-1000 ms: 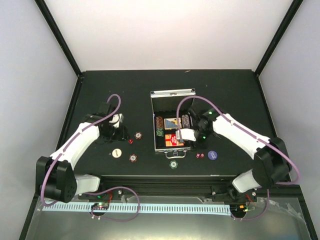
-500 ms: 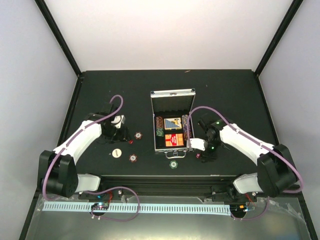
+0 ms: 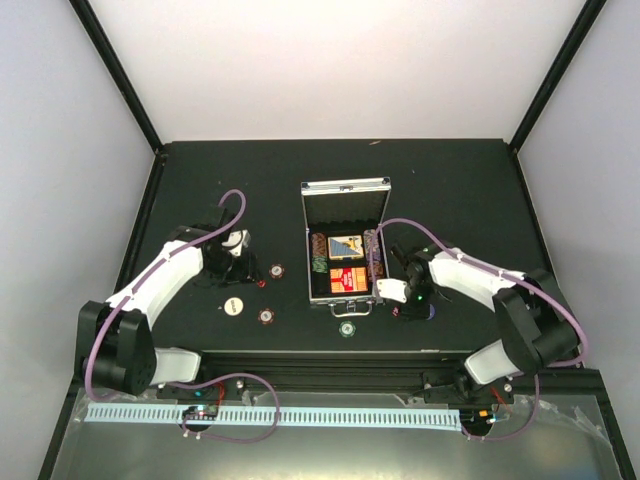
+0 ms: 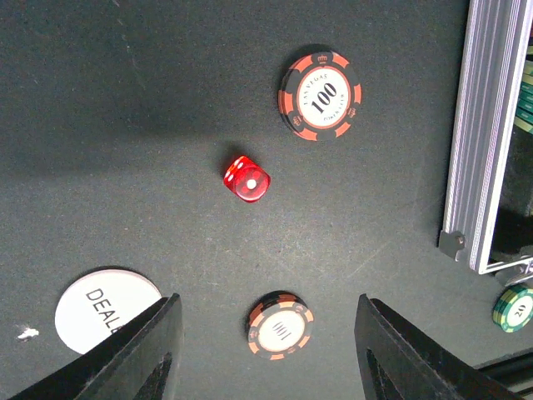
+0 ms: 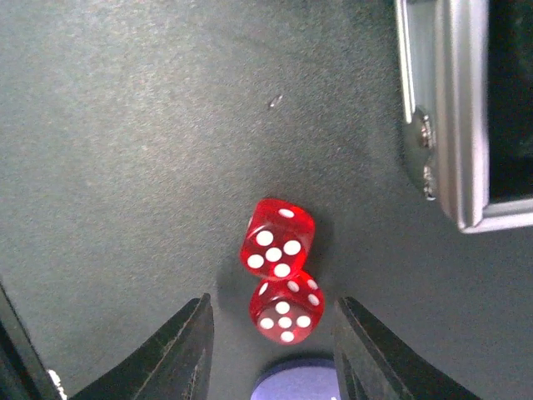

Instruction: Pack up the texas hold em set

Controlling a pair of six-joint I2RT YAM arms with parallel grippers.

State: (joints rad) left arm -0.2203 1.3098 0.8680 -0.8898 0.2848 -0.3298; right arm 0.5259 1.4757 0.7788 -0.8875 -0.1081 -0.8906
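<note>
The silver case (image 3: 345,187) lies open in the middle of the table, with card decks and chip rows inside; its ribbed edge shows in the left wrist view (image 4: 483,142). My left gripper (image 4: 271,350) is open and empty above a maroon chip (image 4: 280,325), with a red die (image 4: 246,178) and a "100" maroon chip (image 4: 320,92) beyond. My right gripper (image 5: 273,333) is open, low over two touching red dice (image 5: 277,237); the nearer die (image 5: 286,310) lies between the fingers. A purple chip (image 5: 300,379) sits just to the right of it.
A cream dealer button (image 4: 108,308) lies by my left finger. A green chip (image 3: 346,327) lies in front of the case. The case's front corner (image 5: 450,117) is close to the right gripper. The table has black frame posts at the back corners.
My right arm has moved from over the open case down and forward to the dice right of the case's front. The left arm has barely shifted.
</note>
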